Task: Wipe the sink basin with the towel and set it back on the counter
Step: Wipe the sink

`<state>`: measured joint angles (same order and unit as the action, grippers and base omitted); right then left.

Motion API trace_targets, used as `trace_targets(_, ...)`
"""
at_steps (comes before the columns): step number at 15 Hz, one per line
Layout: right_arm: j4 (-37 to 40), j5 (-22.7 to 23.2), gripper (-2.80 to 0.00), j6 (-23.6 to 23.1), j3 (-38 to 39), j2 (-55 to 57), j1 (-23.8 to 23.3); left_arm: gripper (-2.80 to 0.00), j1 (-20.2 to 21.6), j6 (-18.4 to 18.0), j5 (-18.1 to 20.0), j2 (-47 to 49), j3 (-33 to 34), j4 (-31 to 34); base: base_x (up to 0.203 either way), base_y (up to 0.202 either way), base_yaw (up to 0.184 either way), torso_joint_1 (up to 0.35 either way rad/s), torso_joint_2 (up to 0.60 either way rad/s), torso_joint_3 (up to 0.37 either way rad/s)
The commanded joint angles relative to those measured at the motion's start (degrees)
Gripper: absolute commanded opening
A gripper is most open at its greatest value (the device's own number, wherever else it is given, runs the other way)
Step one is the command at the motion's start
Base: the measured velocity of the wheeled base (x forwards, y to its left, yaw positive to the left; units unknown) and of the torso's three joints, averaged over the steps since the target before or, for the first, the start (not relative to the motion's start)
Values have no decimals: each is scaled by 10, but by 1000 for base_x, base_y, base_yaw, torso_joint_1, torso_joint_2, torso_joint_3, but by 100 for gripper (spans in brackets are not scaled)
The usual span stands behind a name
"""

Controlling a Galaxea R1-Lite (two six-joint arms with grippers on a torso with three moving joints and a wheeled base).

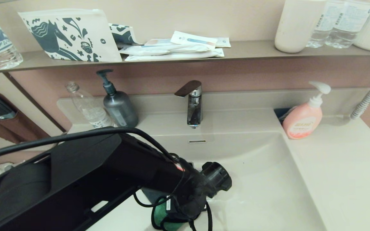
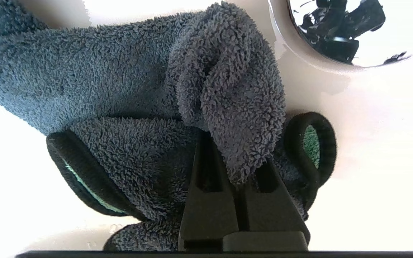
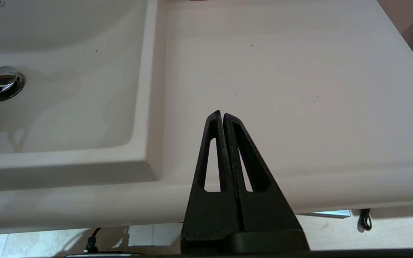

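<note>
Down in the large off-white glossy sink basin (image 1: 262, 179), at about seven o'clock from its round chrome drain plug (image 3: 0, 82), the left hand (image 2: 240, 172) has its black fingers pressed together on a fold of the small charcoal-grey microfibre towel (image 2: 127, 107). The towel lies bunched against the basin floor, its black stitched edging curled so that slivers of the bright green reverse face show. From the head view only a green-and-dark scrap of it peeks out beneath the bulky black left arm, which reaches in from eight o'clock.

The right hand (image 3: 222, 116) hangs parked off the front edge of the smooth off-white worktop (image 1: 348, 173), at roughly four o'clock from the basin, its fingers closed flat against each other with nothing between them.

At twelve o'clock stands the chrome tap (image 1: 193, 102), above the slim overflow slot (image 1: 197, 141). A pink pump bottle of soap (image 1: 302, 120) sits on the worktop at two o'clock; a grey pump bottle (image 1: 119, 107) and a clear plastic bottle (image 1: 88, 107) stand at ten o'clock.
</note>
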<state>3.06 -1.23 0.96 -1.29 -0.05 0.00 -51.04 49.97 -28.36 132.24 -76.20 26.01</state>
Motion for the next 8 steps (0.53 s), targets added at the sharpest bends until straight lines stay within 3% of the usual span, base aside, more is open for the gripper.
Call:
trace_targets(1,0,0,-280,0,0,0,0,-280,-1,3,1,-2,19,32,0,0,0,0,0,0)
trace_targets(4,0,-1,-280,0,0,0,0,-280,6,3,1,-32,79,35,0,0,0,0,0,0)
trace_targets(8,1,0,-280,0,0,0,0,-280,20,0,0,-93,110,41,0,0,0,0,0,0)
